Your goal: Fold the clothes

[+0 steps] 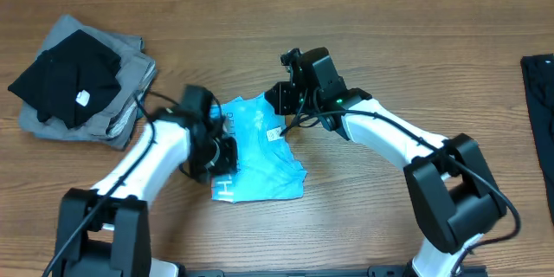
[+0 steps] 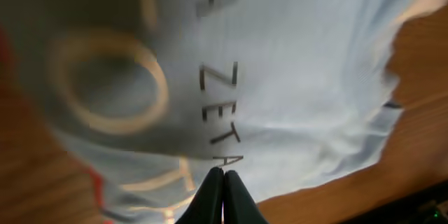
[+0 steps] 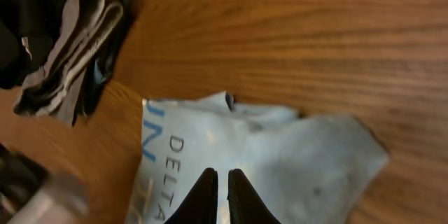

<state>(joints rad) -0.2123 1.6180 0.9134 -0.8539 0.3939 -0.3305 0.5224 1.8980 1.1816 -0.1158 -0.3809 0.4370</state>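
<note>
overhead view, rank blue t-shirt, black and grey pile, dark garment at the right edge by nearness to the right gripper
1. blue t-shirt, table centre, at the fingertips of the right gripper.
2. black and grey pile, far left.
3. dark garment, right edge, farthest.

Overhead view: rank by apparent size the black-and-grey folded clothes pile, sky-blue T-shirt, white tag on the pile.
1. black-and-grey folded clothes pile
2. sky-blue T-shirt, bunched and partly covered
3. small white tag on the pile
</note>
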